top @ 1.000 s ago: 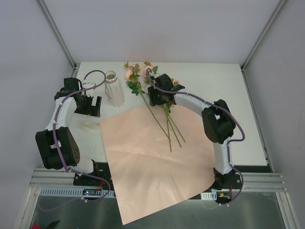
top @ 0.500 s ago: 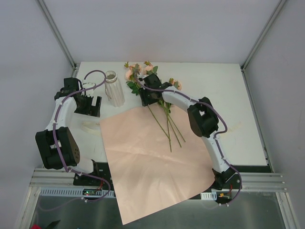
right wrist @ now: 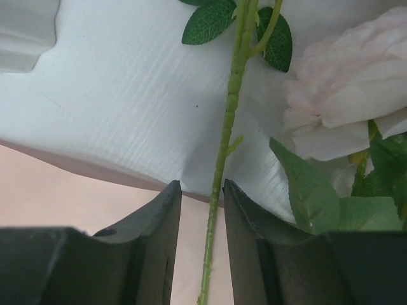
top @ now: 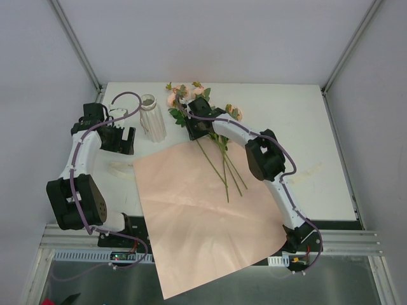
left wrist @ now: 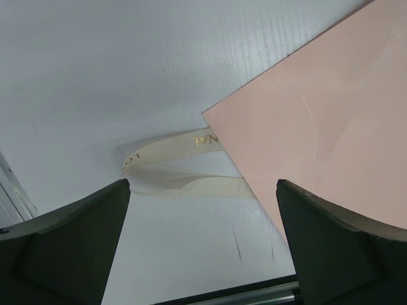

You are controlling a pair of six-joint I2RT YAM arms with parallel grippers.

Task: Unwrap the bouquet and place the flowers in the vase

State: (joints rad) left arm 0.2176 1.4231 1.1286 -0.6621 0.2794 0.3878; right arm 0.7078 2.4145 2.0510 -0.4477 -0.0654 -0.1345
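The flowers (top: 219, 162) lie loose, stems on the pink paper (top: 203, 216), blooms (top: 181, 95) toward the table's far edge. Left of the blooms the white ribbed vase (top: 152, 117) stands upright. My right gripper (top: 194, 132) is low over the leftmost stem where it crosses the paper's far edge. In the right wrist view that green stem (right wrist: 229, 121) runs between the fingers of the right gripper (right wrist: 202, 190), narrowly open with a gap on each side; a pale rose (right wrist: 350, 95) lies to the right. My left gripper (left wrist: 202, 187) hangs wide open and empty above the table, left of the vase.
A cream ribbon (left wrist: 172, 143) lies on the white table beside the paper's left corner (left wrist: 318, 114), also seen as the ribbon (top: 119, 168) from above. The paper sheet overhangs the table's near edge. Frame posts stand at the far corners.
My right arm has swung left across the flowers to the leftmost stem, and its jaws have narrowed around it. The left arm has barely moved.
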